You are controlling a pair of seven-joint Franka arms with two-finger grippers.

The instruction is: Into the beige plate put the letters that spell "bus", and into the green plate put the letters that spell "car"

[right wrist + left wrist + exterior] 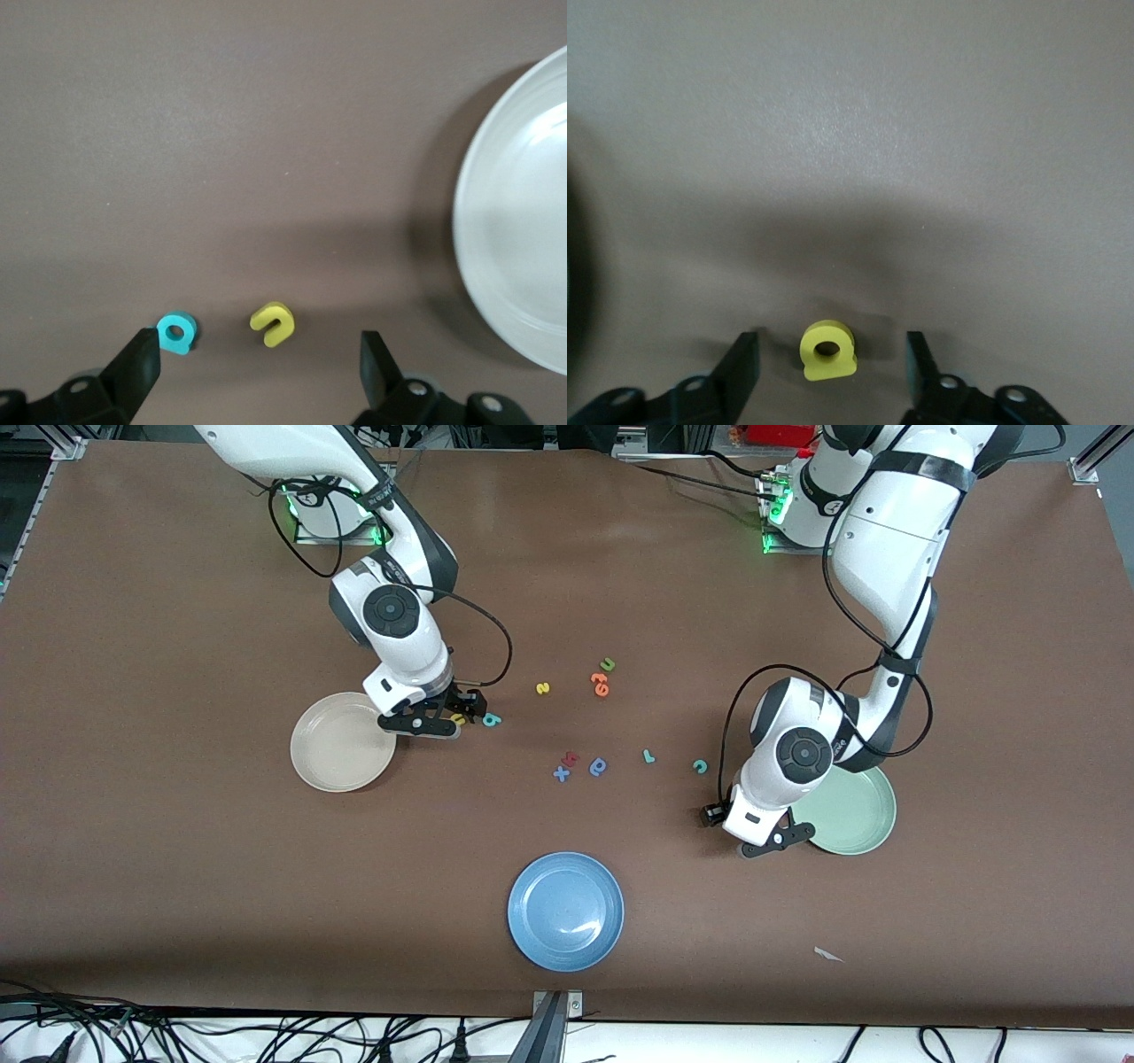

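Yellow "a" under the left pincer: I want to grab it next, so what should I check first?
1. Yellow "a" sits between the left pincer's fingers: ok, a gap shows on each side.
2. Left pincer open: ok.
3. Green plate is beside that pincer, and its visible part is bare: ok.
4. Other "car" letters are in the plate: not ok; teal "c" and teal "r" lie on the table.
5. Right pincer has only the yellow "u" between its fingers: not ok; the teal "b" lies right at one finger.
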